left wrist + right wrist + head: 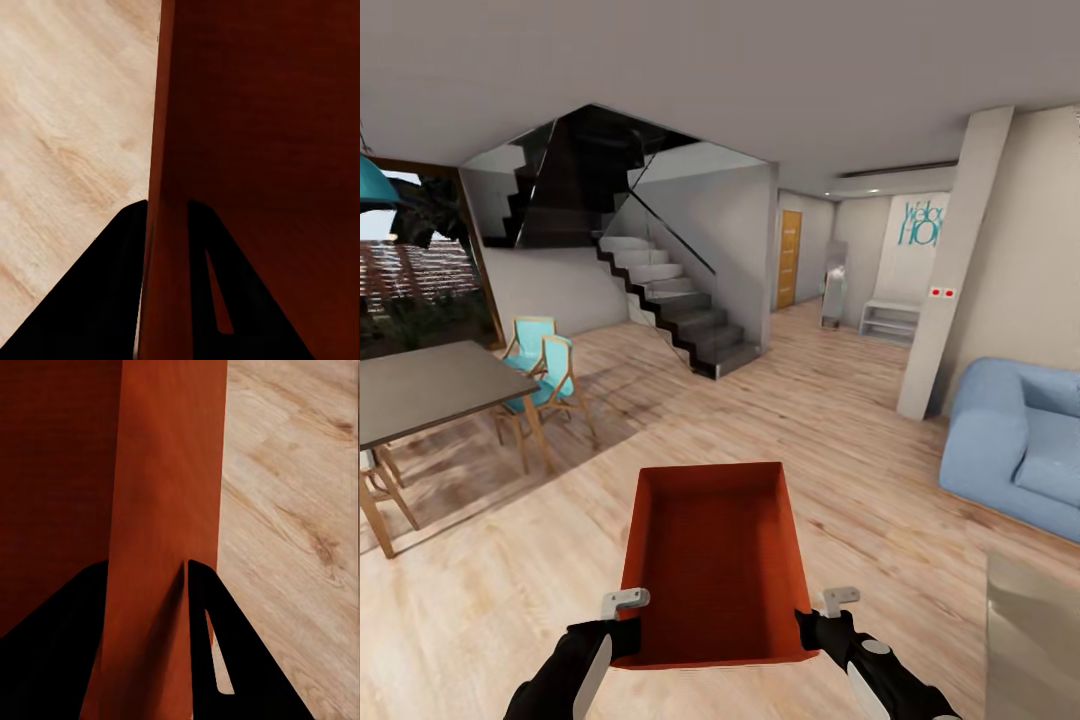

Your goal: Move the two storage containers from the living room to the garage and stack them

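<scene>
Wood plank floor (pixel 840 420), dark staircase (pixel 680 300) — blue sofa (pixel 1020 440)

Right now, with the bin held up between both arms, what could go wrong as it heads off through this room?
Each pincer, left and right, pinches only a thin side wall of the orange bin near its close end, so the far end could sag or a wall slip free. The two arms must keep their spacing, or the bin may twist. The sofa on the right and the chairs by the dining table on the left narrow the route.
</scene>
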You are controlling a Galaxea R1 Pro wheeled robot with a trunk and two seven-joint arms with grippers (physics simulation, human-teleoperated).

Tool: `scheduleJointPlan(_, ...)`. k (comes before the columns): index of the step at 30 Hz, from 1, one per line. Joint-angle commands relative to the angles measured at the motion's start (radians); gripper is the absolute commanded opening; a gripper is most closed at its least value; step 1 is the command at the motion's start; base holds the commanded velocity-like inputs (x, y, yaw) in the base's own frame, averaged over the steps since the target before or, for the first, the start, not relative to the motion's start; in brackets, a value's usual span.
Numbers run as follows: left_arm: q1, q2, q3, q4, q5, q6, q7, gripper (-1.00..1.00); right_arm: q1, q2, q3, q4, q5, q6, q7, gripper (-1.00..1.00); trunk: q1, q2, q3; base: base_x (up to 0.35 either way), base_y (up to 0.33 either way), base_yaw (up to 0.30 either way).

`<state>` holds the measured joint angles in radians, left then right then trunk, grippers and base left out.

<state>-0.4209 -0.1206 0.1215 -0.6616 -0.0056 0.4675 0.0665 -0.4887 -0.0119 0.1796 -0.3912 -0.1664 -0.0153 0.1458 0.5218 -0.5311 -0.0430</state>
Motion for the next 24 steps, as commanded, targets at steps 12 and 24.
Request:
scheduleJointPlan(12, -0.001, 0.004, 0.004, -0.015, -0.036, -0.036, 0.027, -1.0, -0.001, -0.002, 0.018, 0.003, -0.009, -0.002, 0.0, -1.0, 0.001, -0.002, -0.002, 0.309, 0.075, -0.258)
scheduleJointPlan(24, -0.001, 0.004, 0.004, -0.015, -0.036, -0.036, 0.027, -1.0, -0.001, -0.002, 0.018, 0.003, -0.007, -0.002, 0.0, -1.0, 0.001, -0.002, -0.002, 0.309, 0.097, -0.276)
